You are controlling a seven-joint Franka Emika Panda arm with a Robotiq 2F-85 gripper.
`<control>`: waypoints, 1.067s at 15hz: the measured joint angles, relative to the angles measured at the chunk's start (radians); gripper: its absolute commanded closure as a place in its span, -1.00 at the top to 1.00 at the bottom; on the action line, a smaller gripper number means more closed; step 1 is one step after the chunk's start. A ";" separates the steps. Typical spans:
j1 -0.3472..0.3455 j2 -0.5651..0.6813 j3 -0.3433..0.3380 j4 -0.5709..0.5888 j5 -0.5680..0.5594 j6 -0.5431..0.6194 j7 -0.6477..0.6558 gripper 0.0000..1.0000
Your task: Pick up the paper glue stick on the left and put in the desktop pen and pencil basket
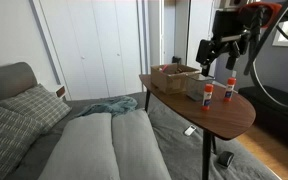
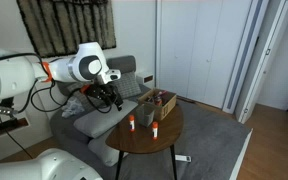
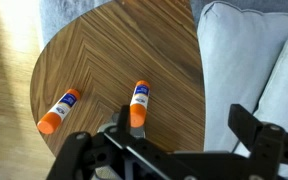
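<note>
**Mia:** What is the robot's gripper doing?

**Tom:** It is hanging in the air over the wooden table. Its two fingers are standing wide apart. Nothing is sitting between them.

**Mia:** Is it touching anything?

**Tom:** No. In the wrist view the dark fingers are poking in from the bottom. They are hanging over the edge of the table, right by the grey sofa.

**Mia:** Where is the paper glue stick sitting?

**Tom:** It is standing up on the table, on the side by the sofa. It is showing as the left stick in both exterior views. In the wrist view the paper glue stick is the one nearer the sofa, close to one dark finger.

**Mia:** Is another one standing there too?

**Tom:** Yes, the other glue stick is standing near it. The two are not touching. Both are looking white with an orange-red end.

**Mia:** And where is the pen and pencil basket standing?

**Tom:** It is standing on the table just beside the brown box, close behind the paper glue stick. It is looking small and blurry, so I cannot tell what is inside it.
</note>
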 measured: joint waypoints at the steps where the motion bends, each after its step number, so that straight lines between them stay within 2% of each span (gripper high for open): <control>1: 0.000 0.000 0.000 0.000 0.000 0.000 0.000 1.00; 12: 0.000 0.000 0.000 0.000 -0.003 0.000 0.000 1.00; 16: -0.007 0.043 -0.012 0.001 -0.004 0.004 -0.018 1.00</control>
